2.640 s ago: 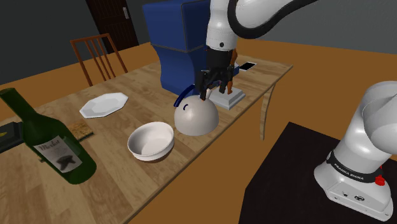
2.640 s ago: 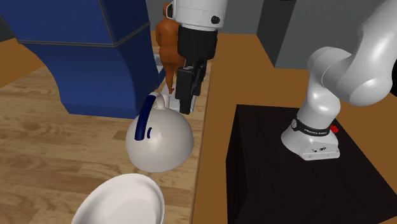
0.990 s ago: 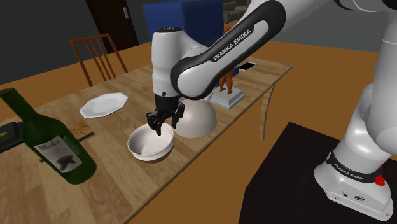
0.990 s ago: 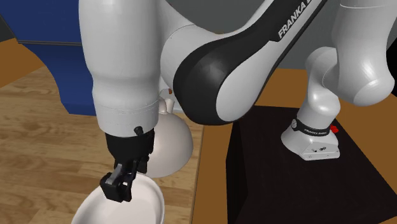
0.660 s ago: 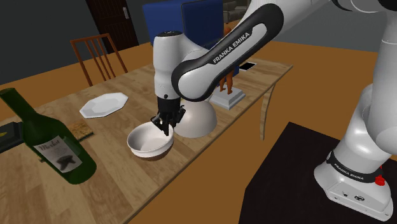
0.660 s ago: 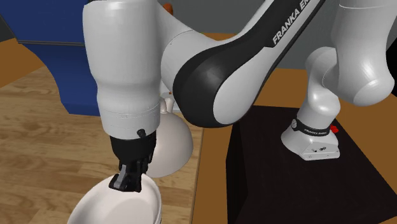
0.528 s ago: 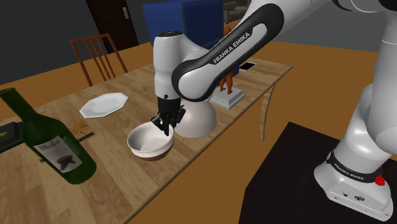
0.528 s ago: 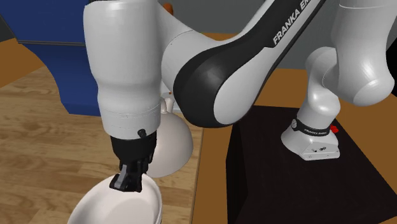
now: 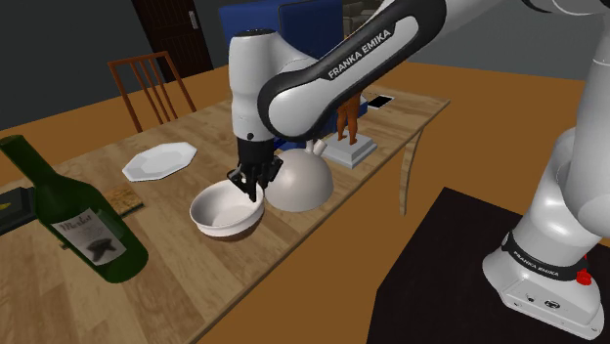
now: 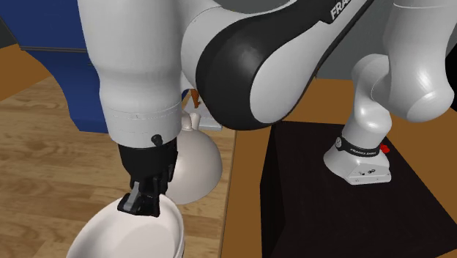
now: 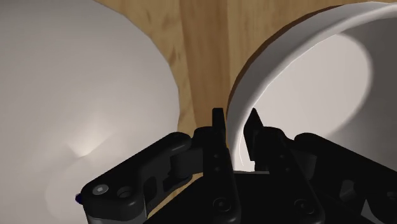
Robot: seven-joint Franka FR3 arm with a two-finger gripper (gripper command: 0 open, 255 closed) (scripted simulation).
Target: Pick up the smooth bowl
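Both fingers (image 11: 218, 130) of the gripper (image 9: 251, 187) clamp the bowl (image 9: 221, 211) rim, one inside, one outside, so lifting shouldn't tip it.

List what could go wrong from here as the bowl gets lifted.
1. The tool pinches the bowl at one spot on its rim, so the bowl may tilt or slip out.
2. The teapot sits close beside the tool; a sideways move could knock it.
3. The green bottle lies toward the shoulder view's left; swinging the bowl low that way might hit it.
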